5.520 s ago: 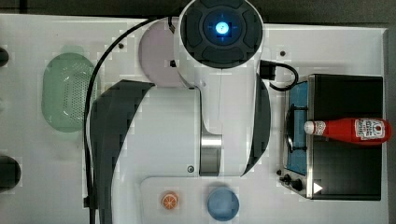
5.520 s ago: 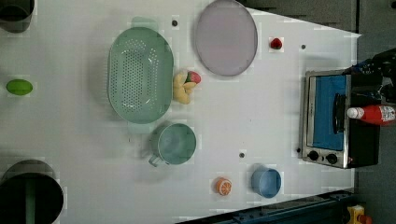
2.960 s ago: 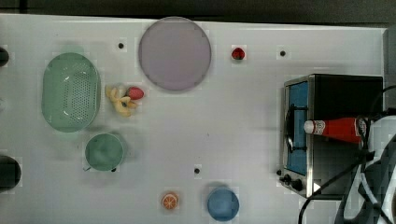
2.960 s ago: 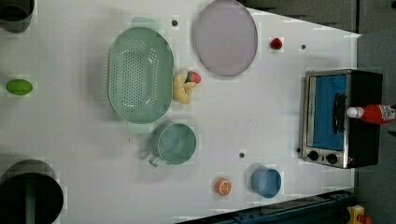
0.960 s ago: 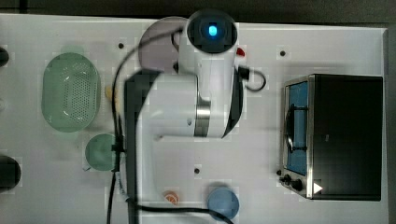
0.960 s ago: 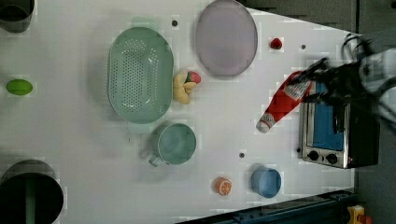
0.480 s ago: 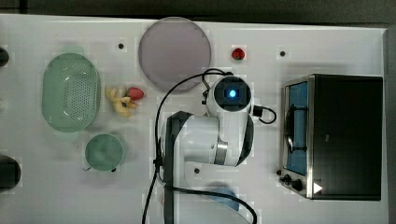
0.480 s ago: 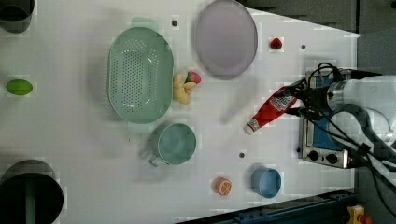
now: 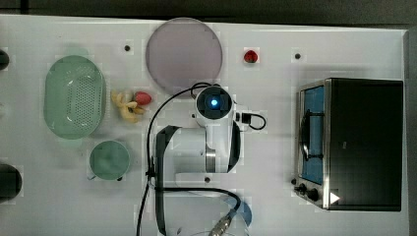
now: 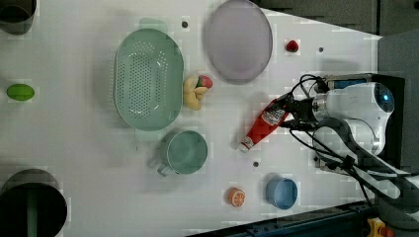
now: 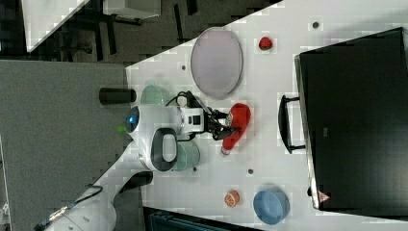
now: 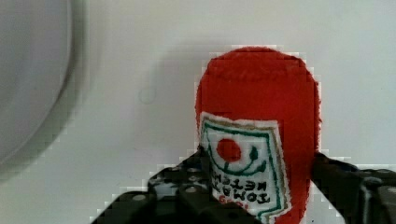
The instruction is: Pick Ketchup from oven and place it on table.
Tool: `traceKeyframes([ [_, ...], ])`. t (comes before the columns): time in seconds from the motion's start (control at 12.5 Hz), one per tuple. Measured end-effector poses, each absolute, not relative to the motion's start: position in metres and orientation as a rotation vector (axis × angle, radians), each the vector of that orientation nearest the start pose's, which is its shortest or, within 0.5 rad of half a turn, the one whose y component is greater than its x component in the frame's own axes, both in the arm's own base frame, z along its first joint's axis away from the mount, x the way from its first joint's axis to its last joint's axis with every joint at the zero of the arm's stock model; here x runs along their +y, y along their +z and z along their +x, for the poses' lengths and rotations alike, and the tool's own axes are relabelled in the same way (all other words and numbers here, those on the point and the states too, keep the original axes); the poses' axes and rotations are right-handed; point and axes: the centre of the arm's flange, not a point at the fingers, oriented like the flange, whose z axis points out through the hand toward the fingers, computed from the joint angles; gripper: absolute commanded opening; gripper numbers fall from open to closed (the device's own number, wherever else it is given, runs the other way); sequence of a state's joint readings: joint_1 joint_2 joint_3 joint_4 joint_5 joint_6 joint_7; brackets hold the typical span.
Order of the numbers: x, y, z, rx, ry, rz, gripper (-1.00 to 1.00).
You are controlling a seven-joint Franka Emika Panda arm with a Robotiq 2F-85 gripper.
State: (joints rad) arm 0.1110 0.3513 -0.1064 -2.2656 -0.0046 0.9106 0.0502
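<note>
Ketchup [image 10: 262, 123] lies tilted on the white counter [image 10: 74, 148], left of the oven [image 9: 351, 142] in the left view — claw [image 10: 290, 114] straddles its base, fingers either side, grip apparently loosening for release.

Around the white work surface the floor [image 11: 62, 144] is plain grey, and it becomes darker toward the right view's top. In this dark part stand black frame legs [image 11: 103, 29] of some furniture, and a pale board [image 11: 48, 19] sits in the right view's top left corner. The light is even and soft, with only weak shadows.
</note>
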Motion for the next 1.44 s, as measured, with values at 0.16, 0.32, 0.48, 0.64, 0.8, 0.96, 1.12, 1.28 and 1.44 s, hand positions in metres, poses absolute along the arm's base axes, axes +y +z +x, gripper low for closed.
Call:
traceKeyframes([
  [0.16,-0.001,0.202,0.521,1.293,0.137,-2.942,1.00],
  [0.32,-0.013,0.226,0.544,1.366,0.047,-2.880,1.00],
  [0.48,-0.033,0.273,0.563,1.458,0.008,-2.802,1.00],
  [0.64,-0.053,0.316,0.567,1.479,0.013,-2.811,1.00],
  [0.8,-0.049,0.374,0.574,1.487,0.132,-2.818,1.00],
  [0.96,-0.034,0.478,0.608,1.434,0.039,-2.822,1.00],
  [1.12,-0.029,0.542,0.612,1.402,-0.093,-2.788,1.00],
  [1.28,-0.028,0.598,0.599,1.391,-0.143,-2.770,1.00],
  [1.44,-0.025,0.617,0.588,1.372,-0.182,-2.751,1.00],
])
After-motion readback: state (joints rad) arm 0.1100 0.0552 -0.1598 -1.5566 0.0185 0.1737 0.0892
